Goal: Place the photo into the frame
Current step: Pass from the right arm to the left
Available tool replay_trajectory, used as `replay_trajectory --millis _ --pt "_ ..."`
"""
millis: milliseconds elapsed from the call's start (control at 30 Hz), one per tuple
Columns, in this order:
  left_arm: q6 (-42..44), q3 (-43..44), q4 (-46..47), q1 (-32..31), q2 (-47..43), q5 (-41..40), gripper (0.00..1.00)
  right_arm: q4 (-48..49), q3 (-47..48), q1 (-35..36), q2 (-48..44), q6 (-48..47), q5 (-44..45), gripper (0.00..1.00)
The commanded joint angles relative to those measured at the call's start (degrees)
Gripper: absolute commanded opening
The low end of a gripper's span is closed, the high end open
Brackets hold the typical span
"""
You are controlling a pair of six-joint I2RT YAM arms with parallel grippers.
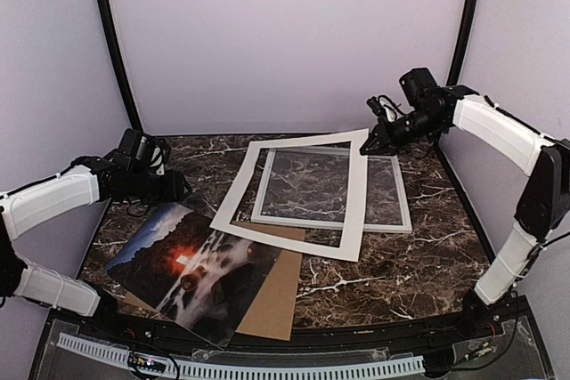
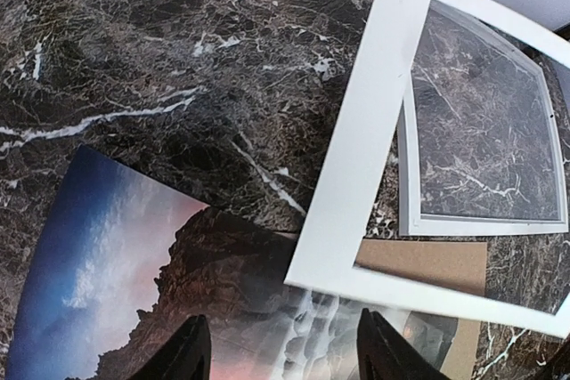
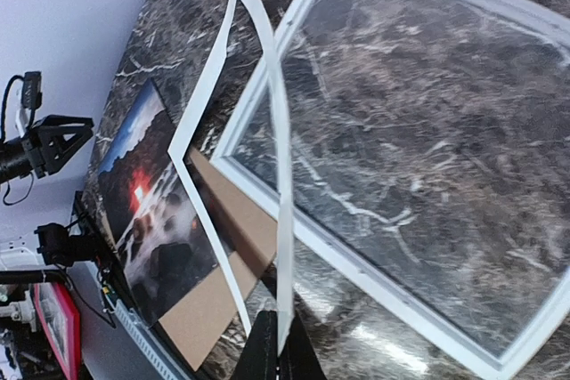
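White paper mat [image 1: 354, 193], pinched at its upper-right corner in the closed right claw [image 1: 372, 141], overlaps the frame [image 1: 381, 191] at centre and could drag it askew if pulled, while the left claw [image 1: 181, 188] hovers open and empty above the photo [image 1: 183, 264] at lower left.

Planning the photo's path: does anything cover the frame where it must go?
Yes. The white paper mat lies over the frame, one strip crossing its see-through centre, with the right end effector shut on the mat's far corner. The photo lies left of both.
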Motion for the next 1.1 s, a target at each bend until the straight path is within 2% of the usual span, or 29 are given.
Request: replay_trajectory --millis 0,233,433,667,1067 --pt "2.02 2.8 1.68 -0.26 1.32 2.12 0.58 -9.79 6.08 -7.07 2.07 -9.12 1.47 0.0" --pt "3.44 4.57 1.94 -0.26 5.38 4.49 0.59 -14.45 14.63 -15.73 8.8 -13.91 1.66 0.0" --pt "4.18 4.78 2.09 -0.26 6.72 4.92 0.6 -16.13 18.78 -18.96 14.46 -15.64 2.8 0.0" --pt "4.5 5.46 2.36 -0.26 9.0 5.19 0.61 -16.4 16.83 -19.1 15.22 -17.19 6.88 0.0" --pt "3.74 7.98 3.14 -0.42 13.81 7.41 0.63 -16.11 12.17 -18.78 9.07 -17.31 11.78 0.01"
